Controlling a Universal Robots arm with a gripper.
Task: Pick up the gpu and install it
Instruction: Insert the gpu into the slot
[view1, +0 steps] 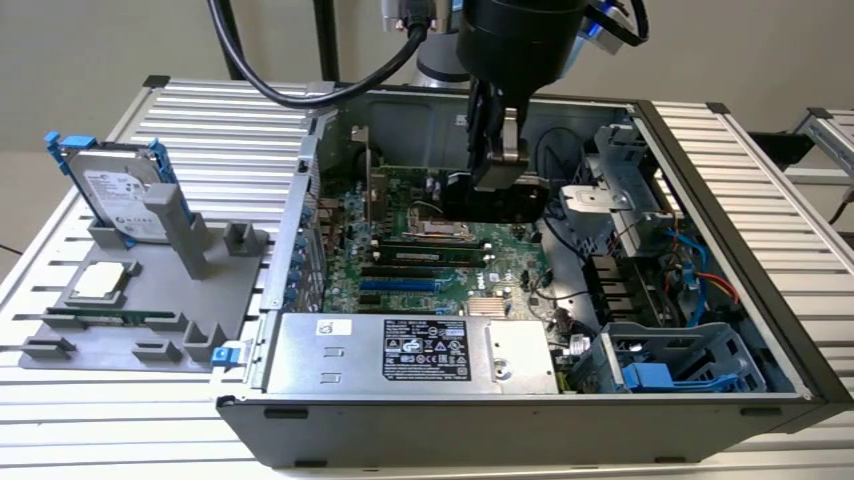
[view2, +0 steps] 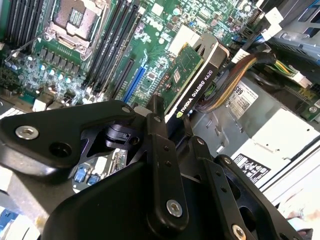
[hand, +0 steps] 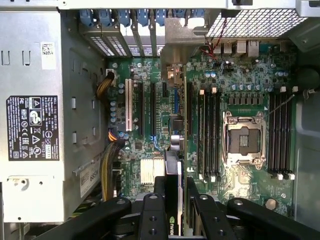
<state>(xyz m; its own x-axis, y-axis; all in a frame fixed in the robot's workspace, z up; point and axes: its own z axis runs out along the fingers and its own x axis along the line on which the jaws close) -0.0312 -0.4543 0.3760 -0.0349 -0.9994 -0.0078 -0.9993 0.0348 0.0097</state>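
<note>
Gripper: black, hanging from the arm over the open computer case in the exterior view; in the second wrist view the gripper has its linkages in the foreground, and in the first wrist view the gripper shows two finger bars side by side. Jaws pinched on the gpu, one finger on each face of the card

Gpu: held edge-on, green circuit board on one face, black shroud on the other, seen in the second wrist view above the motherboard. In the first wrist view the gpu appears as a thin edge between the fingers, lined up along the expansion slots and lying over the board between the slots and the memory slots. Whether its edge touches a slot cannot be told. In the exterior view the gpu is a dark block under the gripper, inside the case

Motherboard: green, with an empty processor socket

Power supply: silver box with a label, at the near side of the case in the exterior view

Parts holder: grey, on the slatted table at the exterior view's left of the case; carries an upright hard drive with blue rails and a flat processor
</note>
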